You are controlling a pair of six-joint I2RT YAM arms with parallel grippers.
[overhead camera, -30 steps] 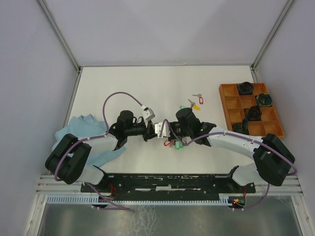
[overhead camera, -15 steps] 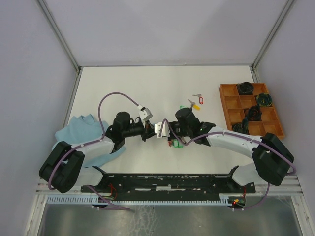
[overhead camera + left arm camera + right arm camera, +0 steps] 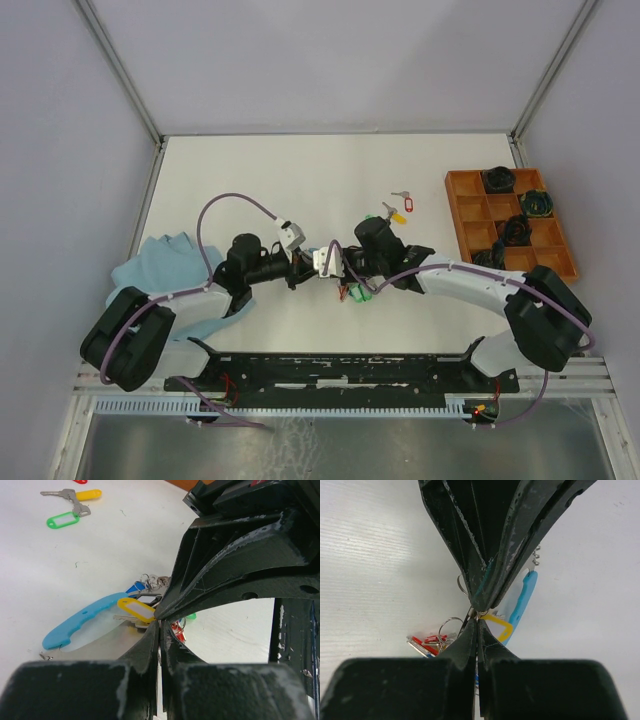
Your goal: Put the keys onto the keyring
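In the middle of the table my left gripper (image 3: 303, 268) and right gripper (image 3: 333, 270) meet tip to tip, both shut. The keyring's blue sleeve (image 3: 75, 627) (image 3: 522, 600) lies on the table just beyond them. A teal strip of the sleeve shows between the left fingers (image 3: 470, 555), so the left gripper is shut on the keyring. The right gripper (image 3: 477, 619) pinches metal at the ring end of a yellow-tagged key (image 3: 501, 626) (image 3: 136, 609). Red-tagged keys (image 3: 427, 645) and a small split ring (image 3: 449, 626) hang in a bunch (image 3: 355, 292) beside the tips.
Loose keys with yellow (image 3: 89, 494) and green (image 3: 62, 520) tags lie further back (image 3: 398, 212). An orange compartment tray (image 3: 460, 205) with dark coiled bundles stands at the right. A light blue cloth (image 3: 150, 262) lies under the left arm.
The left arm has swung its elbow and wrist a little left and back. Both grippers stay shut and tip to tip, and the key bunch has hardly shifted.
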